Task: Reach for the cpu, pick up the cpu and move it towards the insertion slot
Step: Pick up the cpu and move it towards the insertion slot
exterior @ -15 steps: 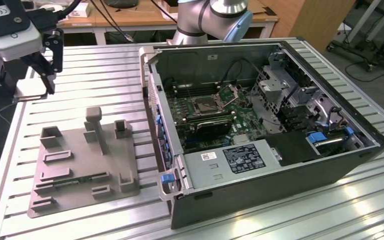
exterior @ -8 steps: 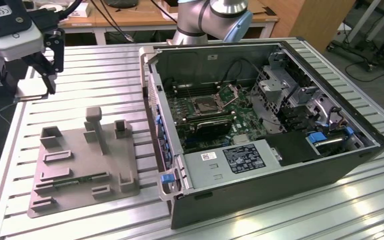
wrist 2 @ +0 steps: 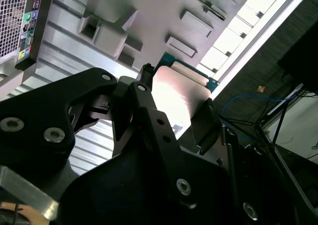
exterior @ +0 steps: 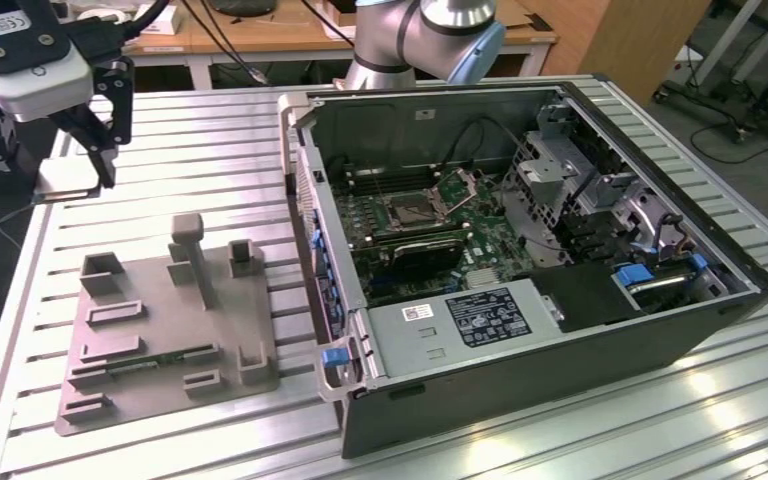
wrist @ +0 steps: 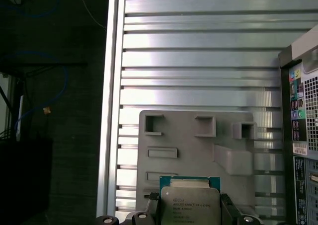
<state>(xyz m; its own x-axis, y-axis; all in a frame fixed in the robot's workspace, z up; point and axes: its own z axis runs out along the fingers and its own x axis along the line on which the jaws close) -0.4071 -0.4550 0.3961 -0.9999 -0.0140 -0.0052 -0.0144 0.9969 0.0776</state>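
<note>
The tool (wrist: 190,208) is closed on the cpu (wrist: 190,197) by two opposite edges, a sensible hold since it's probably light, stiff, slick-topped and delicate underneath.

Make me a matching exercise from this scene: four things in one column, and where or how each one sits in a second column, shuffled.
Things
1. the cpu
2. the insertion slot
3. the grey tray
4. the computer case

Places or states
A. set in the green motherboard, inside the case
B. flat on the slatted table, at the exterior view's left of the case
C. clamped in the gripper, off the table
D. side panel off, insides showing

Pairs: 1-C, 2-A, 3-B, 4-D
</note>
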